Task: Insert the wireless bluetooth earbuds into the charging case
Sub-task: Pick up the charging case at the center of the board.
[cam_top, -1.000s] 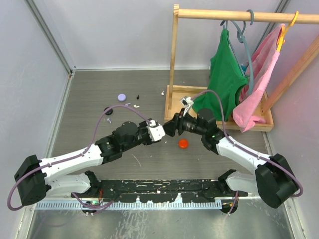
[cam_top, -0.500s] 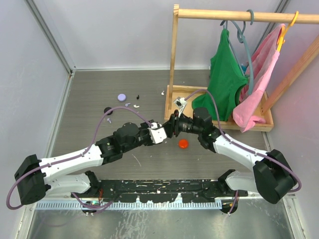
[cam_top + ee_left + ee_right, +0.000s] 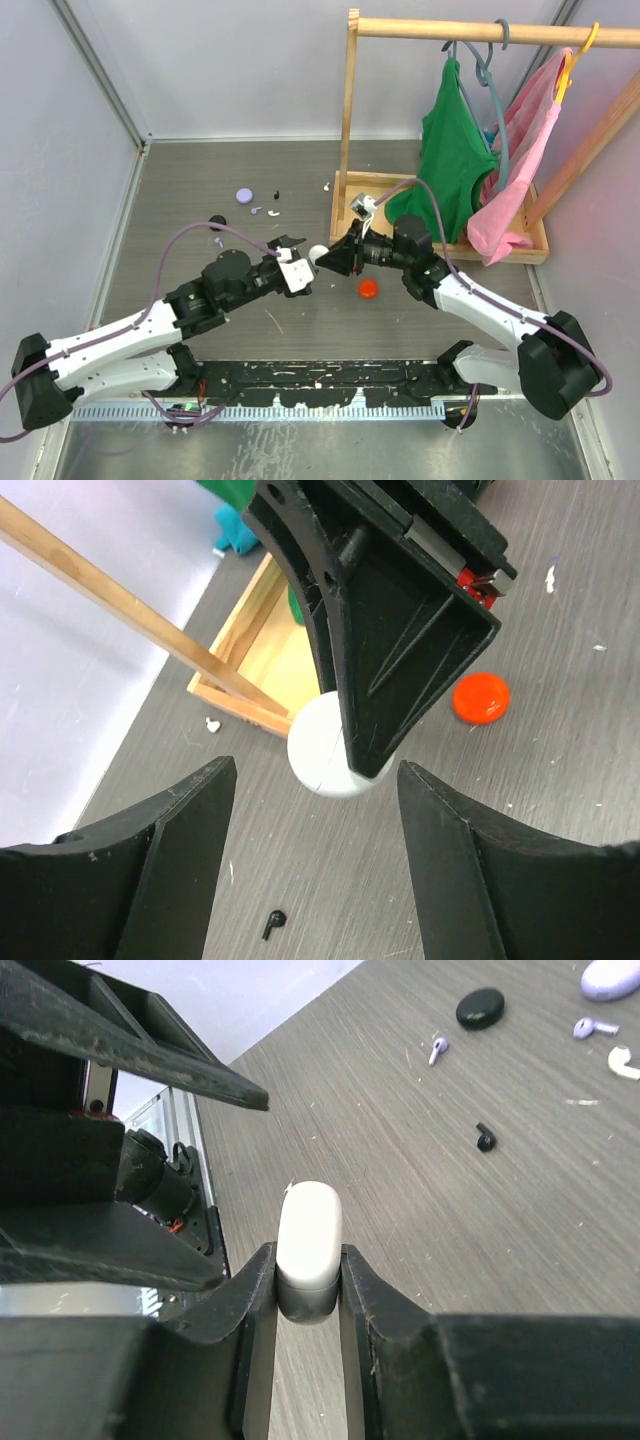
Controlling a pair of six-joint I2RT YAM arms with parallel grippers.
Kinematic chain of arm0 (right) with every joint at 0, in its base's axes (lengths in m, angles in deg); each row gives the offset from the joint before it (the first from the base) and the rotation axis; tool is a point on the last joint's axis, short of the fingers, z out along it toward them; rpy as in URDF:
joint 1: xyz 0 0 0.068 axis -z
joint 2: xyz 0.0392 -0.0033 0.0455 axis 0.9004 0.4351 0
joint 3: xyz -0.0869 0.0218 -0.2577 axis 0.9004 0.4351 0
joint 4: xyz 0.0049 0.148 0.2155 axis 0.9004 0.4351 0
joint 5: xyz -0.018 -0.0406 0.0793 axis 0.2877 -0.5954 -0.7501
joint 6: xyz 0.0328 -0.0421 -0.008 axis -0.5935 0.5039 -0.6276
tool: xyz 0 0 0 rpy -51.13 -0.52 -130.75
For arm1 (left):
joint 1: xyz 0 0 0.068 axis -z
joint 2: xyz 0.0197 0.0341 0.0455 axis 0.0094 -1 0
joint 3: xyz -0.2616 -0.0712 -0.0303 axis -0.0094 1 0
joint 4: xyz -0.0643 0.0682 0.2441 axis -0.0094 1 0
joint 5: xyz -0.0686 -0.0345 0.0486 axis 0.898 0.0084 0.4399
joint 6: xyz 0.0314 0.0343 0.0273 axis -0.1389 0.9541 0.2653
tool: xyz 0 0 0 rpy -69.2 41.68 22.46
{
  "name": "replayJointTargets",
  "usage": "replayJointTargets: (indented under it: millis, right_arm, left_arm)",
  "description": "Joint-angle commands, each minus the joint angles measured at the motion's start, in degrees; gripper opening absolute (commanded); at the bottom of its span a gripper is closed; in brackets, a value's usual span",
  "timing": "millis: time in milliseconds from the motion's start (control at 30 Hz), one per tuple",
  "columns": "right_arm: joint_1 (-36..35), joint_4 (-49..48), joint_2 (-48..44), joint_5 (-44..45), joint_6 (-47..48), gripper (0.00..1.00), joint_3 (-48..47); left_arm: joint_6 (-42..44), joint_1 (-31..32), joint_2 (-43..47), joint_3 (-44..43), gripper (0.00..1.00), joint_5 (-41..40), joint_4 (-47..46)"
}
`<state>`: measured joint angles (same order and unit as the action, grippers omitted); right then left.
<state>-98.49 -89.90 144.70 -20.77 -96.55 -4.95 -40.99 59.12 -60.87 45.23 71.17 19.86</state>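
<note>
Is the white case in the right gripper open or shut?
Shut. Pinched in the right gripper, the white case is one closed rounded shell; left wrist view shows only a thin seam, no raised lid.

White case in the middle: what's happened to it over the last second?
It changed hands. The left jaws, which held the case, opened and that arm drew back to the left. The right jaws closed on the case and now hold it alone. The red disc, lilac disc and loose buds on the table have not moved.
</note>
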Motion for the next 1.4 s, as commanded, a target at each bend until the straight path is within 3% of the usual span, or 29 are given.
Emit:
replayJointTargets:
  millis: [0,367,667,900,1233,1367]
  right_arm:
    - [0.5,-5.2,-4.4,-1.6,6.1,0.01,0.7]
    - [0.4,-13.9,-10.9,-5.4,16.9,0.01,7.6]
    - [0.4,-17.1,-10.1,-9.7,18.8,0.01,9.2]
    - [0.1,-17.6,-10.3,-10.8,19.8,0.01,9.3]
    - [-0.6,-17.8,-10.5,-11.0,20.9,0.04,9.5]
    - [-0.7,-17.7,-10.2,-10.5,21.2,0.05,9.2]
  left_arm:
    - [-2.8,-1.4,3.9,-0.8,0.67,6.1,1.2]
    - [-9.7,-8.9,5.0,-2.7,0.67,23.0,1.8]
    - [-16.9,-14.6,0.9,-5.4,0.58,34.9,-0.8]
    - [-19.2,-15.6,-3.1,-7.4,0.55,39.0,-0.2]
    - [-22.4,-16.8,-5.1,-8.9,0.39,44.5,-1.1]
    - [-23.1,-16.8,-5.5,-9.4,0.38,46.0,-0.5]
